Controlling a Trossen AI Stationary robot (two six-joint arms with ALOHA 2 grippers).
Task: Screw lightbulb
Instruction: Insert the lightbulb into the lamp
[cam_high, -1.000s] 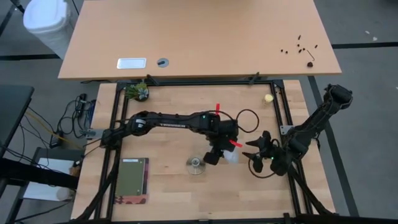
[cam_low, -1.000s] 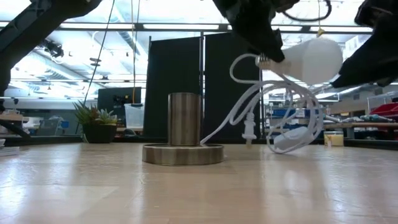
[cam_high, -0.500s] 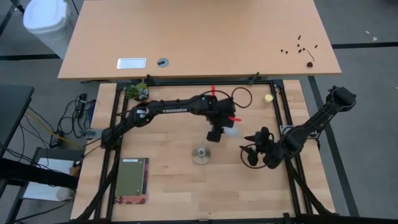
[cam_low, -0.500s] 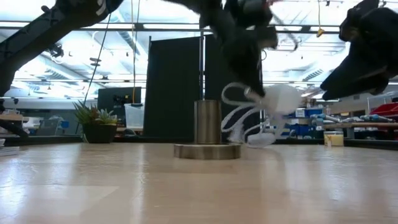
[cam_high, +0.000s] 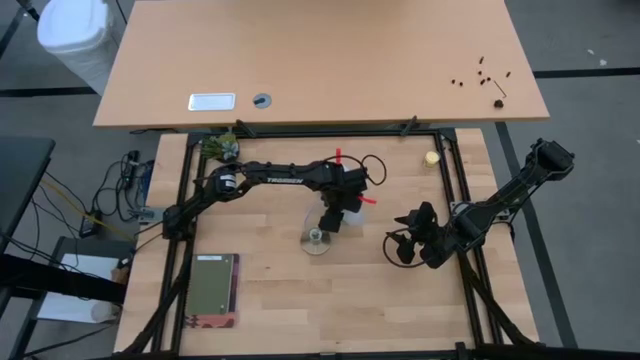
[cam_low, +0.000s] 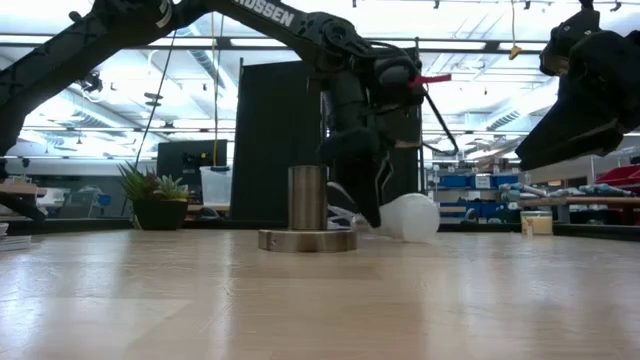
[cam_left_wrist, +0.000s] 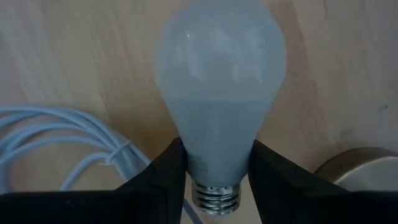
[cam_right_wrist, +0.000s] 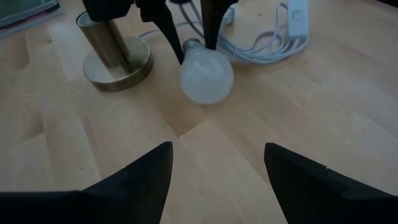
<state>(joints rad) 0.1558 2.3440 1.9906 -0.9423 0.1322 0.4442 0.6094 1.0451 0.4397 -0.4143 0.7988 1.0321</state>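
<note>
1. My left gripper (cam_left_wrist: 214, 180) held the bulb (cam_left_wrist: 219, 93) by its narrow neck, a finger on each side just above the screw base. The globe pointed away from my wrist.

2. The bulb hung low over the table (cam_high: 400, 300), lying roughly on its side, just beside the socket (cam_low: 307, 215). It was not yet over the socket mouth. In the low view the globe (cam_low: 412, 217) seemed close to the tabletop; I could not tell whether it touched.

3. My right gripper (cam_right_wrist: 217, 168) waited well off to the side, jaws spread and empty, facing the bulb and socket.

4. The white cord (cam_left_wrist: 56, 137) lay looped on the table behind the bulb, near the socket.

5. The bulb looked light and likely thin-walled. I judged it fragile: a hard squeeze or a knock on the metal socket could crack it.

6. The frosted surface looked smooth and tapered, so I expected it could slip along my fingers under twisting. The neck seemed the right hold, stiffest and narrowest, leaving the threads free.

7. The socket stood on a broad disc but looked unfixed. It might turn or slide when the bulb was screwed in.
</note>
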